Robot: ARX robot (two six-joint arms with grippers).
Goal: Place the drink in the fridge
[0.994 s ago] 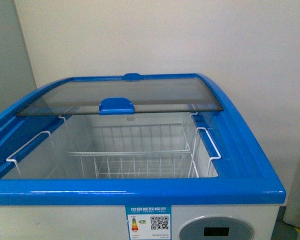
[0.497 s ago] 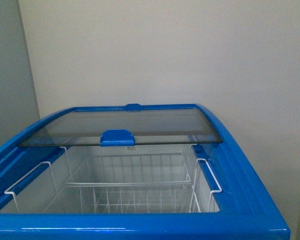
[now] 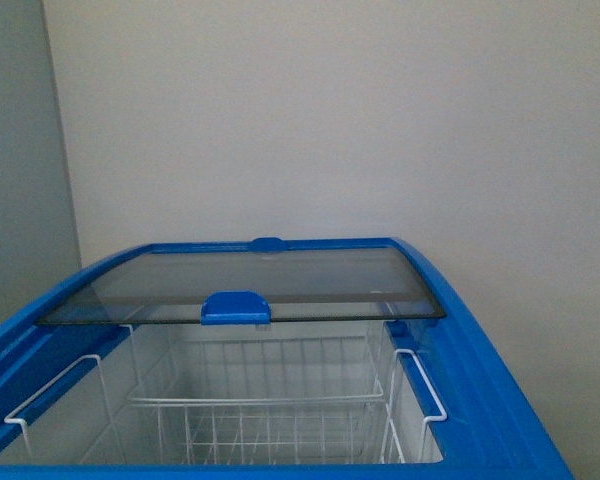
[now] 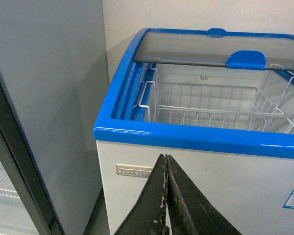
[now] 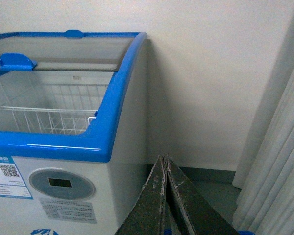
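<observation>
fridge [image 3: 500,400] | white, blue rim | glass top slid open

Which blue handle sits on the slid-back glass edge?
The larger handle, at the glass panel's near edge over the wire basket; the smaller handle sits by the wall.

Left hand [image 4: 166,196] fingers pressed together, nothing between them. Right hand [image 5: 165,196] same, fingers meeting at tips, empty. Neither arm shows in front view.

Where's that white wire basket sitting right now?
In the front view, the wire basket hangs inside the open fridge, just below the slid-back glass panel and its blue handle.
</observation>
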